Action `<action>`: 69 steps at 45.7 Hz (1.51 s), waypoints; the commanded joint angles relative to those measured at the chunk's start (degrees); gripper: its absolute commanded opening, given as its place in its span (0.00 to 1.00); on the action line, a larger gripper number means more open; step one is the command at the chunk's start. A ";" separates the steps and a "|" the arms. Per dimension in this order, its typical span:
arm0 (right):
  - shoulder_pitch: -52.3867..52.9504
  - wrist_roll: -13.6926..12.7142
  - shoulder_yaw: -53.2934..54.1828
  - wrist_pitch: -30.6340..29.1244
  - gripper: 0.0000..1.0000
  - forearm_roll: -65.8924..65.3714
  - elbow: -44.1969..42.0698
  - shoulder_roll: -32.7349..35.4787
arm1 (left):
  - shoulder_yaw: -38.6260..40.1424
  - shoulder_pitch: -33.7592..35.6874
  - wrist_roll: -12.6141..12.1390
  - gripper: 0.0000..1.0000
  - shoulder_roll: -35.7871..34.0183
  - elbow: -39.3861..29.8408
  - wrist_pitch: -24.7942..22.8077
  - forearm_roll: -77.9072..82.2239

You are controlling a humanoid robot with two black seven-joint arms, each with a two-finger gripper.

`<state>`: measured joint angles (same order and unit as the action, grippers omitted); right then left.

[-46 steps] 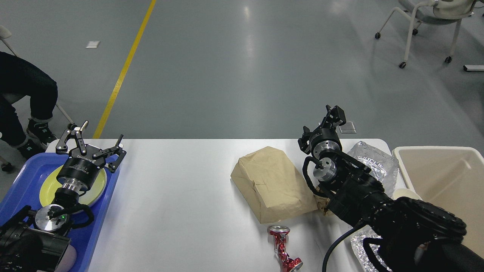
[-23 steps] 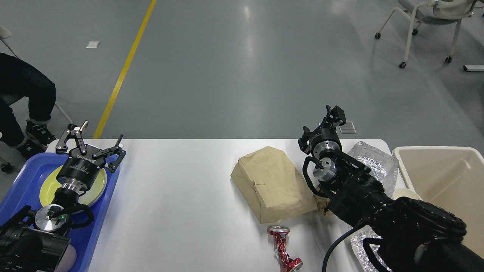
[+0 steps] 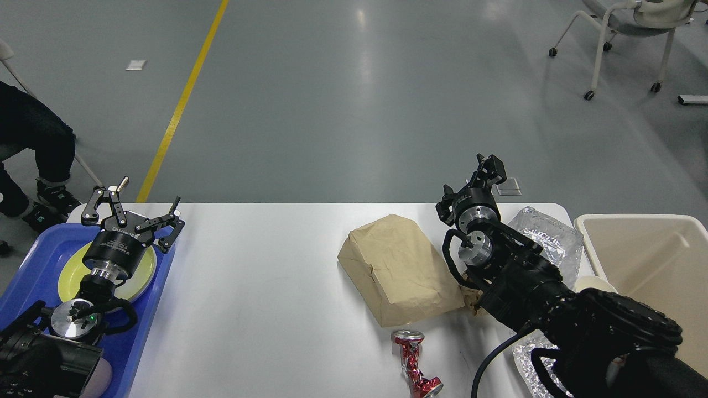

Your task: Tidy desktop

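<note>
Across the near view, the large smooth white rectangular bench (image 3: 265, 287) is running lengthwise left to right, its middle lying bare. Left pincer (image 3: 145, 205) is hanging spread over the blue plastic tray (image 3: 33, 271); right pincer (image 3: 488, 168), spread above the table.

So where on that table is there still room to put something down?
The widest bare stretch of the desktop lies between the blue tray and the paper bag. The right end is crowded: bag, crushed can, foil and the right arm, up to the bin.
</note>
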<state>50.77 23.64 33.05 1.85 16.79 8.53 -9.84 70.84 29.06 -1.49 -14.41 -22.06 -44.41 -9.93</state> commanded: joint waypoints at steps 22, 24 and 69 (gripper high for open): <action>0.11 -0.26 0.00 0.00 1.00 0.00 0.00 0.00 | 0.00 0.03 0.00 0.96 -0.01 0.00 0.02 0.00; 0.20 -0.26 0.00 0.00 1.00 0.00 0.00 -0.09 | 0.00 0.03 0.00 0.96 -0.01 0.00 0.02 0.00; 6.79 -0.35 0.00 0.09 1.00 0.00 0.09 0.79 | 0.00 -0.06 0.00 0.96 -0.01 0.00 0.02 -0.09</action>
<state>57.20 23.29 33.04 1.93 16.79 8.62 -9.59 70.84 29.10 -1.49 -14.42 -22.06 -44.39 -9.97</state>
